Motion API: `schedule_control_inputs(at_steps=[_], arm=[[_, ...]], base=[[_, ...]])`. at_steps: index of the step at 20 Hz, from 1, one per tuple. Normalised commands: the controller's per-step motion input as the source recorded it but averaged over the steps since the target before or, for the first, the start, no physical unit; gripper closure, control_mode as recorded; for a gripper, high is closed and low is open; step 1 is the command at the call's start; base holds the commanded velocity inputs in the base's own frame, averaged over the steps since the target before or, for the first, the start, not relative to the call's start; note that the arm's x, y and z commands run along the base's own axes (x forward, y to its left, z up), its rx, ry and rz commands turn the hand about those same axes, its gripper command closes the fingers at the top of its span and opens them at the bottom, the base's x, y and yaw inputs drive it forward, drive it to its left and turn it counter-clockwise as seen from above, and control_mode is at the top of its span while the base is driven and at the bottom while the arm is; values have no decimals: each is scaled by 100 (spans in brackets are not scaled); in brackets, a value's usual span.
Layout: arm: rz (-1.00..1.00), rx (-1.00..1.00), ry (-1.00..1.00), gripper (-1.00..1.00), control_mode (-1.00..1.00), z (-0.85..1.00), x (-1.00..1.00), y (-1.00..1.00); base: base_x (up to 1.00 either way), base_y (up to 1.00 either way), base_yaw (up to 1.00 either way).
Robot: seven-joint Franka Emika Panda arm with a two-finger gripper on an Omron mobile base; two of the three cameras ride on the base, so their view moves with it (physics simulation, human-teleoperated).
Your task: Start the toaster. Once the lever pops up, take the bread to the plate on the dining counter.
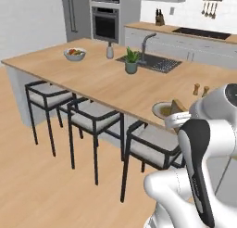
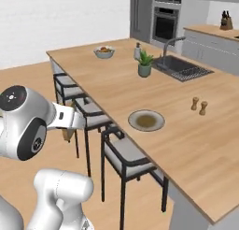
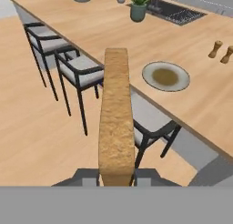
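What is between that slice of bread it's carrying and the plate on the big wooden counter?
Nothing visible blocks the way. The bread, held edge-on in the fingers, hangs over the stools just off the dining counter. The plate sits near that edge, with bare wood around it; the two shakers stand farther back.

A tan-brown, speckled crust is shown on the bread (image 3: 116, 114). The plate (image 3: 165, 76) is coloured dark olive-brown at its centre and pale cream at its rim. The dining counter (image 2: 116, 89) is finished in light wood grain. Black legs and grey seats are seen on the stools (image 1: 95, 118). Green leaves are carried by a plant (image 2: 144, 63) in a grey-green pot.
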Motion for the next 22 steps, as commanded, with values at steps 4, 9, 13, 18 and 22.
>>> schedule_control_inputs(at_steps=[4,9,13,18,22], arm=[[0,0,0,100,100,0,0,0],[0,0,0,100,100,0,0,0],[0,0,0,100,100,0,0,0],[0,0,0,100,100,0,0,0],[0,0,0,100,100,0,0,0]], base=[[64,67,-75],[48,61,-76],[3,39,-69],[1,33,-57],[0,41,-33]])
